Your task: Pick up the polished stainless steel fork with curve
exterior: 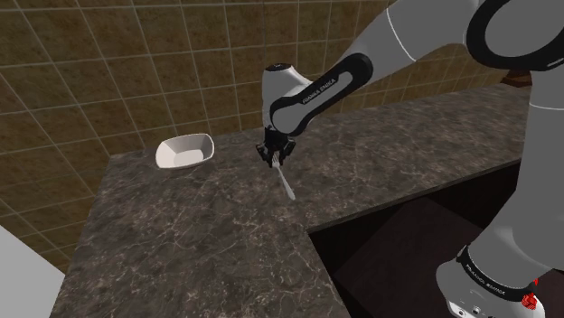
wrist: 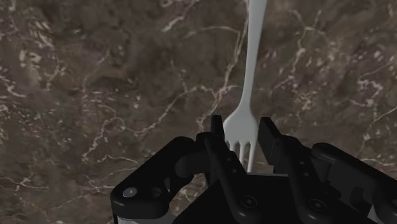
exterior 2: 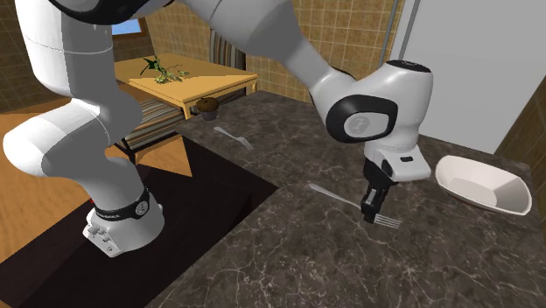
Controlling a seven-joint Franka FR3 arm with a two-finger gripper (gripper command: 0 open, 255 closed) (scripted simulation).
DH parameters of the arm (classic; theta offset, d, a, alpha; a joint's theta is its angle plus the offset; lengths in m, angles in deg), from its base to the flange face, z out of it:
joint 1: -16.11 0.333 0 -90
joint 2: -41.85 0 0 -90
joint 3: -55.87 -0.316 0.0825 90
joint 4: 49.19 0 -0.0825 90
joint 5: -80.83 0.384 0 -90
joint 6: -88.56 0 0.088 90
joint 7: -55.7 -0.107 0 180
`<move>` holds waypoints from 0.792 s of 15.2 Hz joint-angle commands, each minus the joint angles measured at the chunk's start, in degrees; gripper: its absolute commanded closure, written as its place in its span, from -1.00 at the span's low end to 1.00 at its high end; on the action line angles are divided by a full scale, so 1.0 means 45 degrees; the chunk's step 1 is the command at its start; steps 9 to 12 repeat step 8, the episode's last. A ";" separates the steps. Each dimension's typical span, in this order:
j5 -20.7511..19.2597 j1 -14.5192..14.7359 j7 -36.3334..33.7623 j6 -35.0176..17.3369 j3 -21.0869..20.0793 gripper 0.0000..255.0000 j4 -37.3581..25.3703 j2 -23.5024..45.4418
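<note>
A shiny grey fork (exterior: 286, 183) (exterior 2: 332, 194) (wrist: 253, 57) lies low over the dark marbled counter (exterior: 181, 235), its handle pointing away from the gripper. My black gripper (exterior: 276, 161) (exterior 2: 372, 213) (wrist: 242, 127) points straight down over the fork's tined end. Both fingers press against the sides of the fork's head, so the gripper is shut on it. Whether the fork has left the counter surface I cannot tell. Part of the tines is hidden behind the hand.
A white bowl (exterior: 184, 151) (exterior 2: 483, 184) stands on the counter near the tiled wall. A second fork (exterior 2: 234, 137) lies near the counter's edge. A dark recess (exterior: 407, 244) borders the counter beside the stand. A wooden table (exterior 2: 197, 87) carries a plant.
</note>
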 commanded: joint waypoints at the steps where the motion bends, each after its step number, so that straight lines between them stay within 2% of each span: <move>1: 0.0086 -0.0028 0.0059 0.0287 -0.0046 1.00 -0.0074 -0.0212; 6: 0.0283 -0.0093 0.0201 0.0979 -0.0140 1.00 -0.0286 -0.0708; 12: 0.0288 -0.0094 0.0205 0.1000 -0.0142 1.00 -0.0293 -0.0722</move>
